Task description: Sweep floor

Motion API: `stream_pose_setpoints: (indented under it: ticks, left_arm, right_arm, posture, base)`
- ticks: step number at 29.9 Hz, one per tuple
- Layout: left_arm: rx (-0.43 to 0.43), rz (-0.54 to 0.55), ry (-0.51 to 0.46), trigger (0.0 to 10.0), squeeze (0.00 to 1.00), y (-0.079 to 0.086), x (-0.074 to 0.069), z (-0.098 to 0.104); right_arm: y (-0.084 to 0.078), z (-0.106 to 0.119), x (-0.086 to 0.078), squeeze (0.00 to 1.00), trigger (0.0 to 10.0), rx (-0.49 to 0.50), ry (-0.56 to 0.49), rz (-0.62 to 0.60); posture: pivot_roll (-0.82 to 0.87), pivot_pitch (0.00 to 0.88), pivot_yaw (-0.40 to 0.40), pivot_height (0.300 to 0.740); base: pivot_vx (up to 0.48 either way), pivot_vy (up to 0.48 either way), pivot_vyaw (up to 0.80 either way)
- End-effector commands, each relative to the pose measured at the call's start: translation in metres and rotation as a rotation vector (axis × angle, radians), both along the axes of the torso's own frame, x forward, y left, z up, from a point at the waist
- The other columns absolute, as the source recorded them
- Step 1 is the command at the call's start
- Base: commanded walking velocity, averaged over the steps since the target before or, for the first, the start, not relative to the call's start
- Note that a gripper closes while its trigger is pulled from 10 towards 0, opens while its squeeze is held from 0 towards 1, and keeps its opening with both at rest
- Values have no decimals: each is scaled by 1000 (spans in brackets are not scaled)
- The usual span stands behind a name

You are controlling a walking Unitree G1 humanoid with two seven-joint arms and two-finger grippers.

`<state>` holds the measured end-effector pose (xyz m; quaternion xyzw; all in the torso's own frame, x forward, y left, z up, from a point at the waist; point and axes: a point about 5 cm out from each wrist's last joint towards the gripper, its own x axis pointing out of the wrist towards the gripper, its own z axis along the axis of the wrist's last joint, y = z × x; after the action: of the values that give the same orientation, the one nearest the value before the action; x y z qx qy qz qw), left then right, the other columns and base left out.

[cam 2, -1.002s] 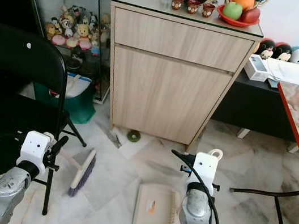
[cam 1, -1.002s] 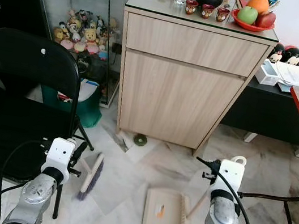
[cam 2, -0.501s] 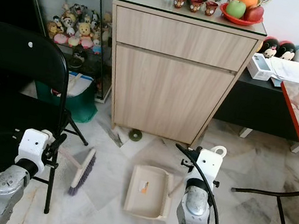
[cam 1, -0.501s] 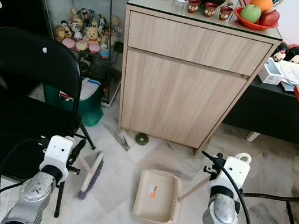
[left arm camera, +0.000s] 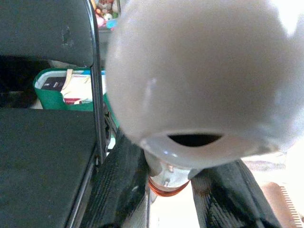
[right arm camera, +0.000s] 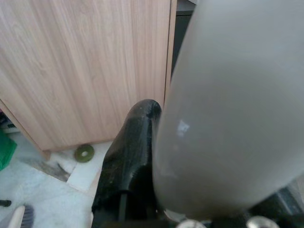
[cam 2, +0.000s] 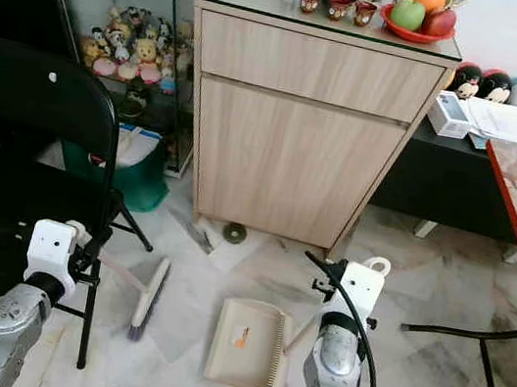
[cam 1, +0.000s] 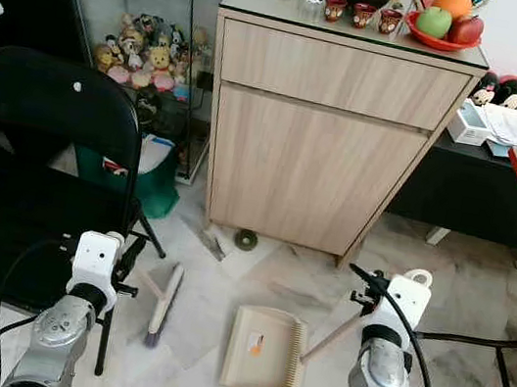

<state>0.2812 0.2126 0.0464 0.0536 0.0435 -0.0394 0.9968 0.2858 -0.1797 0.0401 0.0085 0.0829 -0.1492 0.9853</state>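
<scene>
While the left fingers (left arm camera: 118,190) are clenched on the brush (cam 1: 164,304) handle, its head is held on the floor ahead. The dustpan (cam 1: 264,351), gripped by the right fingers (right arm camera: 128,166), lies beside the brush, nearer the right arm, handle slanting back.

**Marble floor, by the wooden cabinet**

Pale veined marble floor (cam 1: 207,384). Wooden cabinet (cam 1: 320,149) stands on it. Before the cabinet: beige dustpan (cam 1: 262,353) lying flat; brush (cam 1: 162,305) resting bristles-down to the dustpan's left. Small green disc (cam 1: 246,240) at the cabinet's foot. Black folding chair (cam 1: 38,177) left of the cabinet.
</scene>
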Motion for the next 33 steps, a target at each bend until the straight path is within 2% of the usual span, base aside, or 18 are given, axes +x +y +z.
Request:
stream_pose_setpoints:
  ticks: [1, 5, 33]
  left_arm:
    - [-9, -3, -25, 10000, 0, -1, 1, 5]
    - [-15, -9, -25, 10000, 0, -2, 1, 5]
    - [-12, -15, -33, 10000, 0, -5, 2, 8]
  right_arm:
    - [-2, 6, 3, 0, 10000, -2, -41, -5]
    - [-2, 6, 3, 0, 10000, -1, -38, -3]
    - [-3, 5, 4, 0, 10000, 1, -28, 0]
  posture:
    - [-36, 24, -37, 740]
    - [-36, 18, -38, 740]
    - [-41, 82, -44, 740]
  base:
    - [0, 0, 0]
    - [0, 0, 0]
    - [-269, 0, 0]
